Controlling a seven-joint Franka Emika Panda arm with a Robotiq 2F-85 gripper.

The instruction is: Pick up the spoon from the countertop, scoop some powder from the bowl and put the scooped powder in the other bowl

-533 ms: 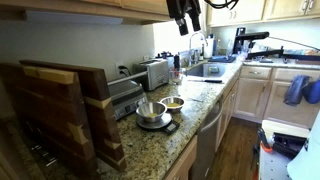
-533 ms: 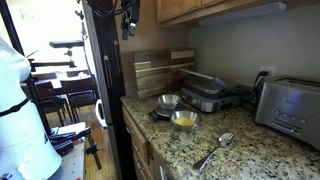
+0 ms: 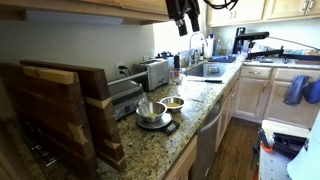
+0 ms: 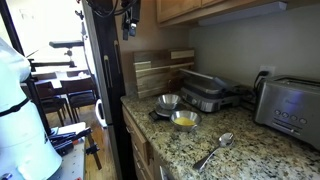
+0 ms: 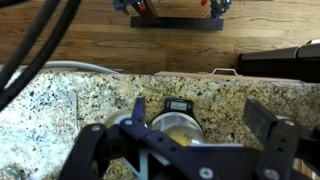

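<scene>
My gripper (image 5: 195, 110) hangs high above the surface (image 5: 40, 110), jaws wide apart with nothing between them. In the wrist view a round bowl (image 5: 175, 125) sits right under it, behind a scale's display (image 5: 178, 105), but the fingers cover too much for me to say which bowl it is. That view has the spoon's handle at the left. An exterior view also shows the spoon (image 4: 215, 150), lying flat on the granite, apart from the bowl (image 4: 184, 120) with its yellow inside and short of the toaster (image 4: 290, 105). So I'd travel sideways over it first, then descend, turn the jaws across the thin handle and close low. Farther back stands the other bowl (image 4: 168, 101).
</scene>
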